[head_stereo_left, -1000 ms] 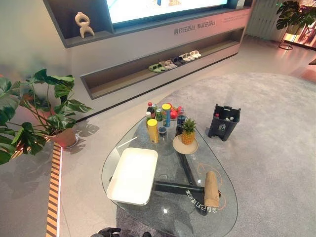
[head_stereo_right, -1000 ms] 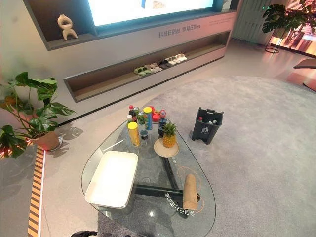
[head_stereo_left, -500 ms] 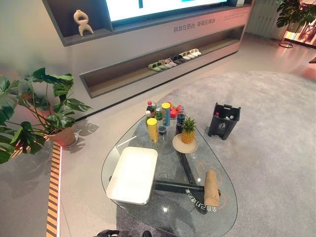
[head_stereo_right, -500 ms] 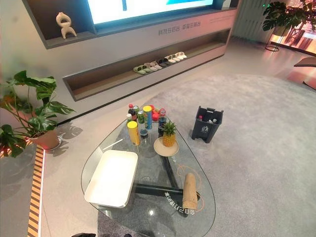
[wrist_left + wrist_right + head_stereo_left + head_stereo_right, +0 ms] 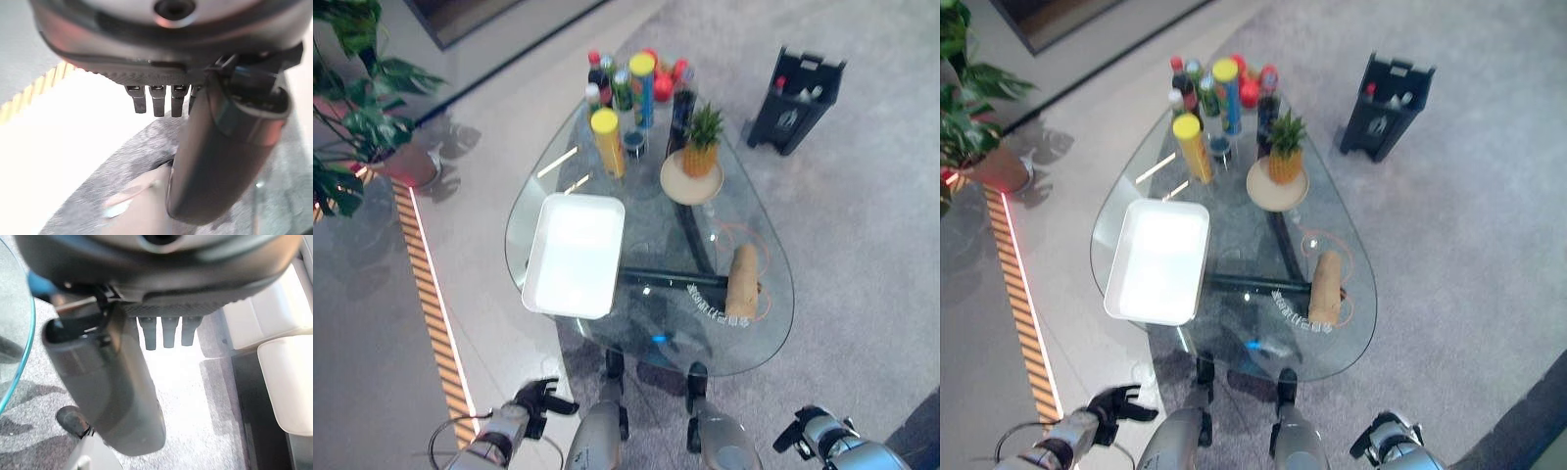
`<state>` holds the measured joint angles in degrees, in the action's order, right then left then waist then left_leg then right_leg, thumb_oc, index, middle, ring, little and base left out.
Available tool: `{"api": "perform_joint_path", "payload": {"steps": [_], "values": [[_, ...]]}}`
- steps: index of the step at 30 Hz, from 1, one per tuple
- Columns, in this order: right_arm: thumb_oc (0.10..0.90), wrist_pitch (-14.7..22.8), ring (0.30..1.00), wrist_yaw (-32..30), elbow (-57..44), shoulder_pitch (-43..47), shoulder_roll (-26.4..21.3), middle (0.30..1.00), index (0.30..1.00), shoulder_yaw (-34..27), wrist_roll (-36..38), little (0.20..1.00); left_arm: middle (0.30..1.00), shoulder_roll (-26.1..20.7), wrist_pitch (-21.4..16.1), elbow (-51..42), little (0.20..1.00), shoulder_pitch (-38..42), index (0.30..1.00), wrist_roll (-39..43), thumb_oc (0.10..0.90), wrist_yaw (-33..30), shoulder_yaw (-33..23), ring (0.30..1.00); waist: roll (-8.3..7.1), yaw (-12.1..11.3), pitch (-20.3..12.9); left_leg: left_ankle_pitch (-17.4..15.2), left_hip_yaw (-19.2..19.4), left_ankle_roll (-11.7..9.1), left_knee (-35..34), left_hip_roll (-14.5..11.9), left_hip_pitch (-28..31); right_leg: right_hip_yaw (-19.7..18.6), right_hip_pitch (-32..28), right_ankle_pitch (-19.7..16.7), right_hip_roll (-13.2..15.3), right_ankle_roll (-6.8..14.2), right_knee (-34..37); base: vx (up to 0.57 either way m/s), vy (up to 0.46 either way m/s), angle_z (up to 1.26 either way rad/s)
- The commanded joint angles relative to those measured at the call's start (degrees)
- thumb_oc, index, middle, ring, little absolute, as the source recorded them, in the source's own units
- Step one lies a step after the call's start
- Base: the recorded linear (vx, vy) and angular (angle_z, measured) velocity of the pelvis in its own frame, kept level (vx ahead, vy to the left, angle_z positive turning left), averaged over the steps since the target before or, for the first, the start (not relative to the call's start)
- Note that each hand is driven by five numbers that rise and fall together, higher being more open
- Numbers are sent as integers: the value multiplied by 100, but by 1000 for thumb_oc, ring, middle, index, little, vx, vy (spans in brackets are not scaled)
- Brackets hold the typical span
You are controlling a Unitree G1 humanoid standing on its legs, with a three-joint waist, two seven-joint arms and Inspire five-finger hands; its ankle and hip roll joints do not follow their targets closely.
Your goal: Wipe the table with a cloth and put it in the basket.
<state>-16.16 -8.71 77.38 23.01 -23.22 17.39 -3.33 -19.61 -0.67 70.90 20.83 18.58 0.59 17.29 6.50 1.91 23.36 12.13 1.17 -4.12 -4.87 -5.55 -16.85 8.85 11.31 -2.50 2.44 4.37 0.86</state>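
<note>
A tan rolled cloth (image 5: 742,281) lies on the right side of the glass table (image 5: 656,328), near its front edge. A white rectangular basket (image 5: 573,255) sits on the table's left side with nothing in it. My left hand (image 5: 536,399) hangs low at the lower left, beside the table and well short of it. My right hand (image 5: 801,432) hangs at the lower right, also clear of the table. In the wrist views both sets of fingers (image 5: 156,100) (image 5: 166,335) hang straight and hold nothing.
Several bottles and cans (image 5: 626,88) crowd the table's far end, next to a pineapple on a plate (image 5: 702,147). A black bin (image 5: 798,88) stands on the carpet beyond the table. A potted plant (image 5: 362,117) and a striped floor strip (image 5: 431,304) lie to the left.
The camera has tilted down, so the whole picture has shifted and both hands have come into view at the bottom. The things on the table have not moved.
</note>
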Motion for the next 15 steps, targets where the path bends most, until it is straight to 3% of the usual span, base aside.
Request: {"api": "perform_joint_path", "payload": {"steps": [1,7,15], "values": [[800,-105,900,-493,-98,102,-406,900,900,93,228,900,900,-464,-260,172,900,318,900,690,800,-269,-182,900,-431,-54,222,-657,-116,78,500,500,-131,-611,864,-117,192,83,-542,-164,-13,0],[800,264,900,-1660,-430,519,-614,900,900,-27,397,900,900,-562,-453,96,900,527,900,1042,800,-240,-425,900,-527,-96,536,-917,-72,119,1809,600,-1269,-493,1880,80,278,74,-1550,-142,-29,8],[800,1084,900,-2605,-906,682,-856,900,900,-327,616,900,900,-550,-542,-97,900,452,900,1095,800,-288,-468,900,-551,-118,617,-1223,-65,192,2685,588,-2046,-487,2659,315,238,35,-2354,-51,-38,2]]}}
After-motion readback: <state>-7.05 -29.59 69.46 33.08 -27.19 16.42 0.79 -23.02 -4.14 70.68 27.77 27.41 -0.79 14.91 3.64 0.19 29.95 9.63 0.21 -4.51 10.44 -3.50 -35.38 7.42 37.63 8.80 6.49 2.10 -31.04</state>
